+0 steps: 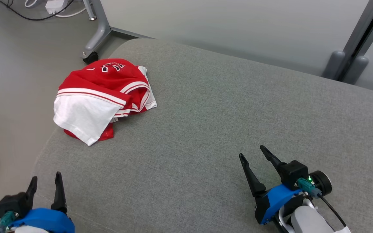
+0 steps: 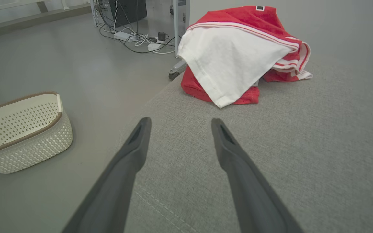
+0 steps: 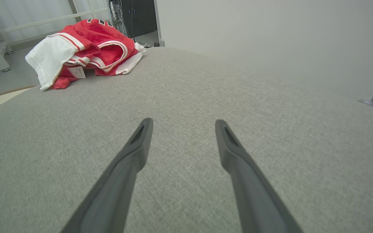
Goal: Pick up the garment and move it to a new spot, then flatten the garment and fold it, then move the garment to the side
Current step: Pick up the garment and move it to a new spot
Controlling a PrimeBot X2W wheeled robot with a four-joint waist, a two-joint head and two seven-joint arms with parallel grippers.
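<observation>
- Basket [image 2: 28, 145]: pale and perforated, it sits on the floor left of the cushion, well apart from the garment. I judge it plays no part in this step.
- Left gripper [image 1: 46, 176]: it hangs at the cushion's near left corner, jaws spread wide and holding nothing. Its fingers point roughly toward the garment, so of the 2 it looks better placed for the first pick.
- Garment [image 1: 99, 94]: a red and white shirt, bunched in a heap at the cushion's far left edge. A white panel flops over the red, and a paper tag [image 3: 76, 72] peeks out beneath. It is not yet lifted, flattened or folded, so the task looks to be at its start. The heap hides the seams, so a grab at the top fold would likely raise it crumpled.
- Cushion [image 1: 206, 113]: grey woven cloth, broad, with rounded corners. Its middle offers room for the new spot and the flattening.
- Right gripper [image 1: 251, 151]: it is low over the cushion's near right, jaws wide apart and empty, well apart from the garment.
- Room: the floor is grey, and a castered leg [image 1: 91, 55] stands just behind the garment. Cables [image 2: 134, 38] lie beyond it, a pale wall [image 1: 238, 26] runs behind, and a grey post [image 1: 361, 35] stands at the far right.
</observation>
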